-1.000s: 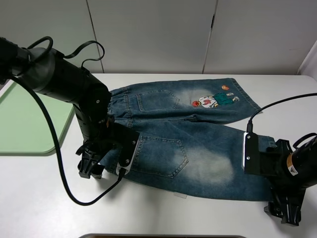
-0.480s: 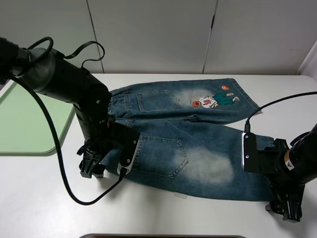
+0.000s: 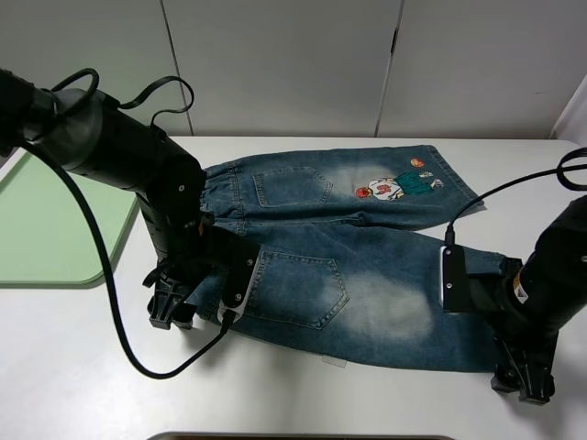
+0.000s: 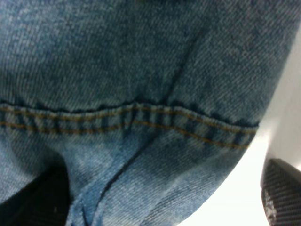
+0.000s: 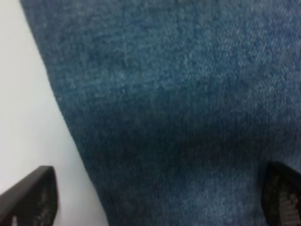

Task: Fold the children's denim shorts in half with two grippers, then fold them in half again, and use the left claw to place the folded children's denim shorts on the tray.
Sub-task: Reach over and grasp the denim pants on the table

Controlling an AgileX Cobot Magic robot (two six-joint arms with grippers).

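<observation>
1. The children's denim shorts (image 3: pixel 348 266) lie flat on the white table (image 3: pixel 293 403), back side up. Long axis runs across the table: gathered waistband (image 3: pixel 223 197) toward the tray side, leg hems toward the opposite side.
2. The far leg carries the cartoon embroidery (image 3: pixel 394 183). The near leg, with the bleached patch (image 3: pixel 381 307), is the one both arms work on.
3. The left claw (image 3: pixel 171 307) sits at the near corner of the waist end. In its wrist view the fingers (image 4: pixel 282 188) are spread wide, with denim and a stitched seam filling the space between them. It pinches nothing yet.
4. The right claw (image 3: pixel 525 378) sits at the near corner of the hem end, low to the table. Its fingertips (image 5: pixel 33 195) are also spread, with the denim edge and bare table between them. No grip here either.
5. The relation to watch: the two claws bracket the near long edge, one at each end, and the cloth lies away from both, toward the far side. My read is that the first fold turns on carrying that edge straight over the long axis onto the far leg.
6. The tray (image 3: pixel 46 220) lies well off beyond the waist end, and the left arm is the nearer one to it.
</observation>
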